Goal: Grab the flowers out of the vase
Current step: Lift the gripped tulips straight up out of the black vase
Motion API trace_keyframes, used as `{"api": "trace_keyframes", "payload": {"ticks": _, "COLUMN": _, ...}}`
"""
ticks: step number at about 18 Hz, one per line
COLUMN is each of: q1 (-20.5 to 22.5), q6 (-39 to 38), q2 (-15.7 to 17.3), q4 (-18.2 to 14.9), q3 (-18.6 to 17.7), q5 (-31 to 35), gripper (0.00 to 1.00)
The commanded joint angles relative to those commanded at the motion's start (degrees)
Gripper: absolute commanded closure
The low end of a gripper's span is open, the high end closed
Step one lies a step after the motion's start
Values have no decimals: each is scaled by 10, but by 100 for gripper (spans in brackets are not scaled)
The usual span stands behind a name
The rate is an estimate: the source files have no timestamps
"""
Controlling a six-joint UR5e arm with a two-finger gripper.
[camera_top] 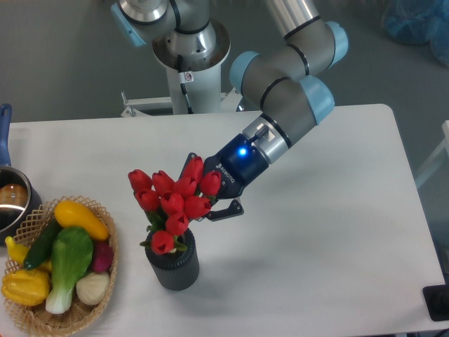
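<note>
The flowers [173, 201], a bunch of red tulip buds with green leaves, rise out of the vase [173, 267], a short dark grey ribbed cylinder near the table's front. My gripper [205, 188] comes in from the upper right and is shut on the bunch among the right-hand buds. The buds hide most of its fingers. The stems' lower part still sits inside the vase mouth.
A wicker basket [106, 217] full of colourful vegetables stands at the front left. A metal pot [10, 200] with a blue handle sits at the left edge. The arm's base [189, 49] stands behind the table.
</note>
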Motion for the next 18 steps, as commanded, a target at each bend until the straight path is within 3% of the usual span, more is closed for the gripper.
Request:
{"api": "trace_keyframes", "payload": {"ticks": 6, "q1": 6, "q6": -48, "q2": 17, "q4": -1, "q3": 17, "q5": 1, "gripper": 66}}
{"api": "trace_keyframes", "payload": {"ticks": 18, "q1": 15, "q6": -74, "q2": 54, "q4": -4, "q3": 10, "q5": 13, "gripper": 66}}
